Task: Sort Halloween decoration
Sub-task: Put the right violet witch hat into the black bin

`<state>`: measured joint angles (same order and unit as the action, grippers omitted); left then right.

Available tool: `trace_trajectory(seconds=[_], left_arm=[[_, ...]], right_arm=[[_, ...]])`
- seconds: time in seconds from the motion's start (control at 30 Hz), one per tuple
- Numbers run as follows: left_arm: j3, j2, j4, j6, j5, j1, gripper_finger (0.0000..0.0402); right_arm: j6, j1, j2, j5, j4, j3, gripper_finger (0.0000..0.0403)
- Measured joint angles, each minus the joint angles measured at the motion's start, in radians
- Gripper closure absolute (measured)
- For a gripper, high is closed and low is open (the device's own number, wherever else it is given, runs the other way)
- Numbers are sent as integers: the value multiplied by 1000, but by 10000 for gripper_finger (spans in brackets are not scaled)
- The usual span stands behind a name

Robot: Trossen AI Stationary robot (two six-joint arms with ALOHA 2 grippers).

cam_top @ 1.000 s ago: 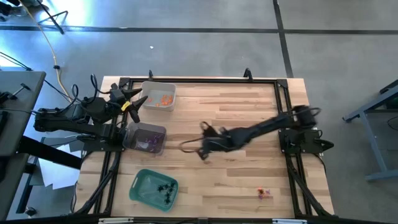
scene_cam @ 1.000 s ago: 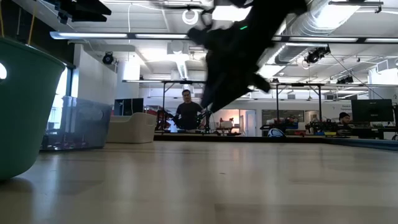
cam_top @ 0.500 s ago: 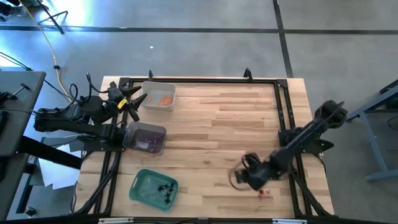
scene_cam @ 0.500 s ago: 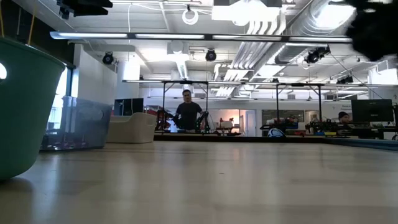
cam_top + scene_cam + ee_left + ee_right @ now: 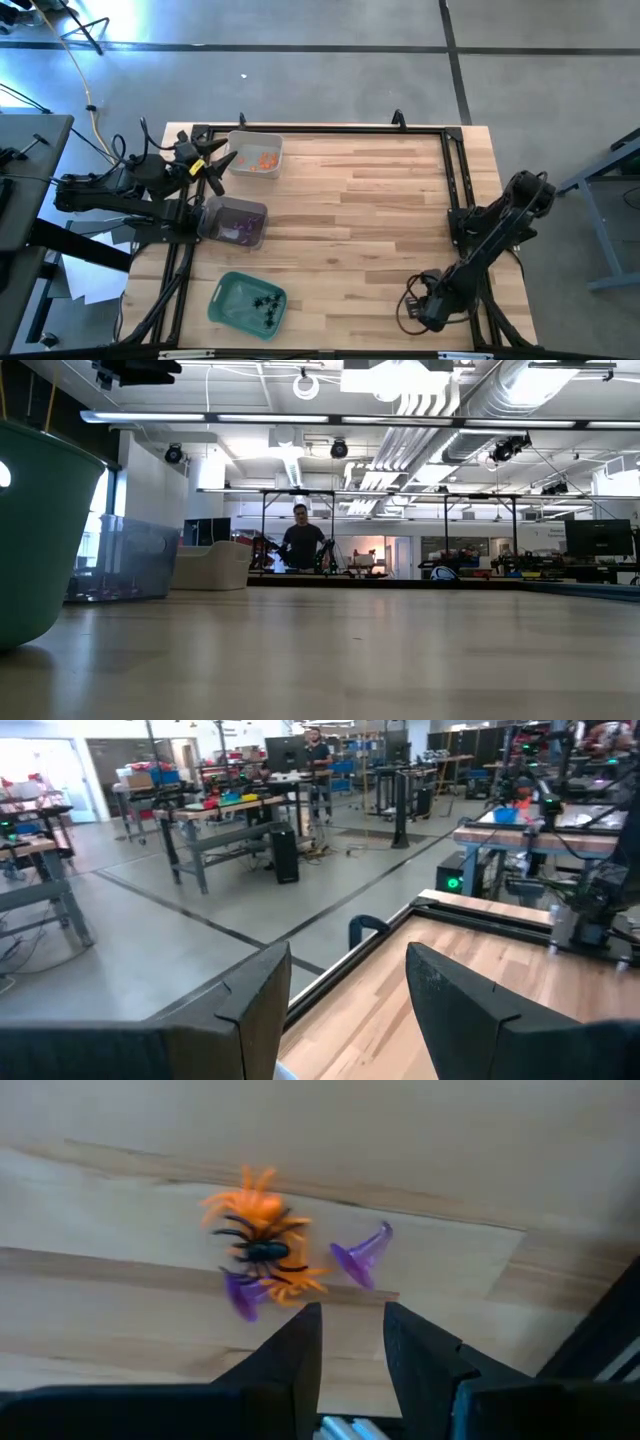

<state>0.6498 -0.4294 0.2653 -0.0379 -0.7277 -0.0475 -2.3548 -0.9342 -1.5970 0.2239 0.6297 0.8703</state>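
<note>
Your right gripper (image 5: 350, 1342), fingers narrowly parted and empty, has swung from mid-table to the trinket pile (image 5: 262, 1256).

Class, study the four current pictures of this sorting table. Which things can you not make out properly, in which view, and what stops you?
- High view: the loose trinkets by the right gripper are hidden under that arm.
- Right wrist view: the piled trinkets overlap and blur; their count is unclear.
- High view: pieces in the purple-filled tray are too small to tell apart.
- Low view: the green tray is cut off by the frame edge; its contents are hidden by its wall.
</note>
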Motion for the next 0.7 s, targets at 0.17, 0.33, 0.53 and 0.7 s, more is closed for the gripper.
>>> trace_trajectory(seconds=[0.17,0.33,0.53,0.7], left_arm=[[0,0,0,0,33,0,216],[0,0,0,0,37,0,216],[0,0,0,0,37,0,216],[0,0,0,0,37,0,216]], right_arm=[[-1,-5,-42,-14,-28,0,298],[3,-3,-58,-23,8,0,298],[23,-2,-58,-73,36,0,298],[25,0,-58,-74,31,-1,298]])
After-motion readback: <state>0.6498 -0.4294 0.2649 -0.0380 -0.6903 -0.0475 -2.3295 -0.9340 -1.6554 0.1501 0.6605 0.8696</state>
